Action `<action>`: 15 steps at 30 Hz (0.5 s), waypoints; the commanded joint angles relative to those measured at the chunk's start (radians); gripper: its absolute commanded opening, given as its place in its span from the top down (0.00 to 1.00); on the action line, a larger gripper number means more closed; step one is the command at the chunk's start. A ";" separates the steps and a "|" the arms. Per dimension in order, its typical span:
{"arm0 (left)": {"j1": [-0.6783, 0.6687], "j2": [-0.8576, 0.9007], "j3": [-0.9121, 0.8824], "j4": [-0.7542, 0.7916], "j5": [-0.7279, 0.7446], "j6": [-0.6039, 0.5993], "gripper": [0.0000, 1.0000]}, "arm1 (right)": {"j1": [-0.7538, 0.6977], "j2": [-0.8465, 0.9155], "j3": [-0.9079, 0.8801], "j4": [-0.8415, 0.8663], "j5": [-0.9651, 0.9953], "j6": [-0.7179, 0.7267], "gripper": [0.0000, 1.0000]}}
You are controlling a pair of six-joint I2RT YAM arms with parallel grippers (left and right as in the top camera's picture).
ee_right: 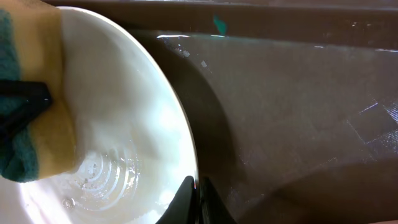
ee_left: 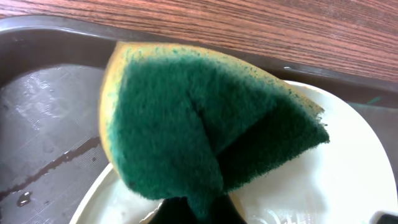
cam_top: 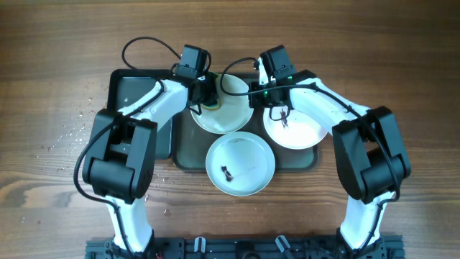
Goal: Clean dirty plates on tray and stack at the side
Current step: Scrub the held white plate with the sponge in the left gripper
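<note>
Fingers first: the right gripper (ee_right: 196, 202) has its jaws pinched on the rim of the rear plate (cam_top: 230, 115); the left gripper (cam_top: 203, 92) is clamped on a folded sponge (ee_left: 186, 124), green scouring face out, though its fingertips are hidden behind the foam.

Working down in size: the wooden table (cam_top: 402, 57); the brown-grey tray (cam_top: 188, 152), holding all three plates; a narrower black tray (cam_top: 129, 93) just beside it on the left; then the rear plate, the right-hand plate (cam_top: 302, 133) and the front plate (cam_top: 248, 155), which lie close together; the sponge rests on the rear plate's far-left edge; smallest, a dark smudge (cam_top: 227, 173) on the front plate.
We judge scrubbing of the rear plate to be in hand; nothing is stacked at the side yet.

Risks, as we see them:
- the rim pinch is narrow and the glaze looks wet; sideways scrub force could slide the plate out of the jaws;
- a freed plate would knock the two neighbours, which leave little room;
- the sponge is held by a fold; hard pressure could pull it loose;
- a water film (ee_right: 323, 112) on the tray floor makes anything set down prone to skating.
</note>
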 commanded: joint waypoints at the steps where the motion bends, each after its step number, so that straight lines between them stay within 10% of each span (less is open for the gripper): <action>1: -0.005 0.087 -0.010 -0.003 0.224 0.001 0.96 | 0.003 -0.024 -0.003 0.005 -0.012 0.001 0.96; 7: 0.000 0.061 -0.009 0.072 0.521 0.070 0.96 | 0.004 -0.024 -0.003 0.006 -0.011 0.001 0.96; 15: 0.002 -0.141 -0.006 0.030 0.371 0.074 0.96 | 0.004 -0.024 -0.003 0.005 0.007 0.000 0.96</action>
